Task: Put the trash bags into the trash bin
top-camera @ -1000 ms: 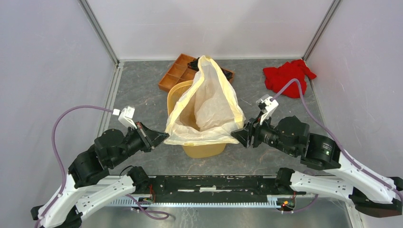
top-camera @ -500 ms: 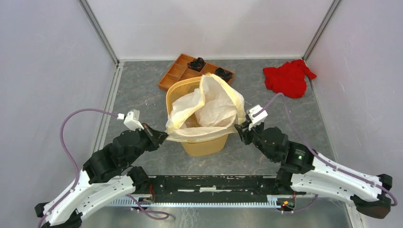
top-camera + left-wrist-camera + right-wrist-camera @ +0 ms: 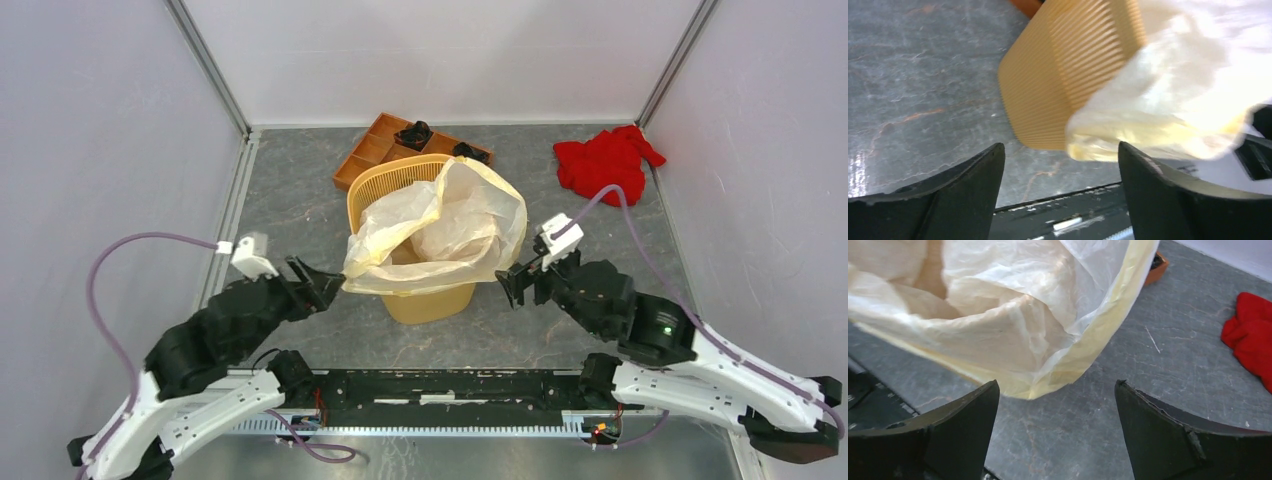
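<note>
The yellow-orange trash bin [image 3: 432, 300] stands mid-table with the cream-white trash bag [image 3: 450, 225] sitting in it, its film draped over the near rim and hanging down both sides. My left gripper [image 3: 322, 284] is open just left of the bag's hanging corner, apart from it. The left wrist view shows the bin wall [image 3: 1068, 65] and the bag [image 3: 1168, 115] ahead of the spread fingers [image 3: 973, 190]. My right gripper [image 3: 508, 287] is open just right of the bin; in its wrist view the bag [image 3: 1013, 335] hangs above the gap, with nothing between the fingers [image 3: 1158, 430].
A brown compartmented wooden tray [image 3: 372, 152] with small black items lies behind the bin. A red cloth [image 3: 603, 163] lies at the back right, also at the right wrist view's edge as a red cloth [image 3: 1250, 337]. White walls enclose the grey table [image 3: 290, 200].
Both grippers have opened and let go of the bag's edges. The bag, held stretched high a second ago, has come down into the bin and now drapes over its rim.
</note>
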Action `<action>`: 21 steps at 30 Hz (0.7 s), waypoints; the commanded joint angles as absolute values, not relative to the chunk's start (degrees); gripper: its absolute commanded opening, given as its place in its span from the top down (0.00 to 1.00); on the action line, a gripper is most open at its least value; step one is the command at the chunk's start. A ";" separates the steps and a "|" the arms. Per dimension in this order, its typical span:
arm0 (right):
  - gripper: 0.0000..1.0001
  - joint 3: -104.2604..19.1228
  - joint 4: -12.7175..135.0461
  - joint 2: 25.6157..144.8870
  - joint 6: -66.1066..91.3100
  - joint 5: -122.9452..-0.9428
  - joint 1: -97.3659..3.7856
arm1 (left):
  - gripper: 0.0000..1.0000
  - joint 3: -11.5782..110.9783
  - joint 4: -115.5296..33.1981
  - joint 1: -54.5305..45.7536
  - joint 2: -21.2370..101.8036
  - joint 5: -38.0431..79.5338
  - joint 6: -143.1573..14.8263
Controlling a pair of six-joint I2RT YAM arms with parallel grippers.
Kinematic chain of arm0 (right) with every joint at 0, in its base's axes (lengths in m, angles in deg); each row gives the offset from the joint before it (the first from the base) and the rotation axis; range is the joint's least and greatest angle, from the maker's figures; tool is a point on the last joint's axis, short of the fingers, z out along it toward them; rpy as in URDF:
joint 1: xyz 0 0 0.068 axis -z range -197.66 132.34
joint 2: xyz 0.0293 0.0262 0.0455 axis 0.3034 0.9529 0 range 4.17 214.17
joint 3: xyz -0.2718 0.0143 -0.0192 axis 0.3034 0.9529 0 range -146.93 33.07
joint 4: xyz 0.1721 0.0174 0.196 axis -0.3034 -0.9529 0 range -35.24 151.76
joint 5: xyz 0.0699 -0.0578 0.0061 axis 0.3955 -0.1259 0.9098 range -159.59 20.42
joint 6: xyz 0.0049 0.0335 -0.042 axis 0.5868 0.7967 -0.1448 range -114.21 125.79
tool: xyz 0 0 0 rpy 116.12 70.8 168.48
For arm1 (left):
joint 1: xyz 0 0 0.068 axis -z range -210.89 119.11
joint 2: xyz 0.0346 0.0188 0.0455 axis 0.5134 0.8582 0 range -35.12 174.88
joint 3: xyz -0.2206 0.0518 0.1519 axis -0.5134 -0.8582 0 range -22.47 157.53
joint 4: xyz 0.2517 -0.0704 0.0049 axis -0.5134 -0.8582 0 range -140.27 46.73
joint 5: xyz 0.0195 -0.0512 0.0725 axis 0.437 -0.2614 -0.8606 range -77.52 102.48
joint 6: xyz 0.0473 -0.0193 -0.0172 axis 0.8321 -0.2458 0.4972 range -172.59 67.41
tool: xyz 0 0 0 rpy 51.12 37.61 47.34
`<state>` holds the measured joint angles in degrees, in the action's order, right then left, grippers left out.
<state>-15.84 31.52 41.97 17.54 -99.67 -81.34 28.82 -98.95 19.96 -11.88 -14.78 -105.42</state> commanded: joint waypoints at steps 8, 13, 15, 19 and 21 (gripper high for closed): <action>0.14 -29.14 30.00 40.04 20.23 -107.58 -81.30 | 0.00 58.37 -100.21 19.39 5.35 1.36 -79.37; 0.25 -27.24 40.43 43.10 14.91 -110.90 -81.23 | 0.00 63.93 -96.45 19.39 14.11 2.23 -71.53; 0.25 -27.86 41.97 45.21 12.87 -111.42 -81.31 | 0.00 65.77 -96.08 19.39 16.67 1.52 -69.08; 0.28 -29.57 42.78 48.34 10.38 -114.26 -81.27 | 0.00 65.48 -93.15 19.70 18.33 1.11 -65.14; 0.28 -29.57 43.73 48.81 9.34 -114.18 -81.32 | 0.00 65.31 -92.89 20.43 19.67 0.57 -63.41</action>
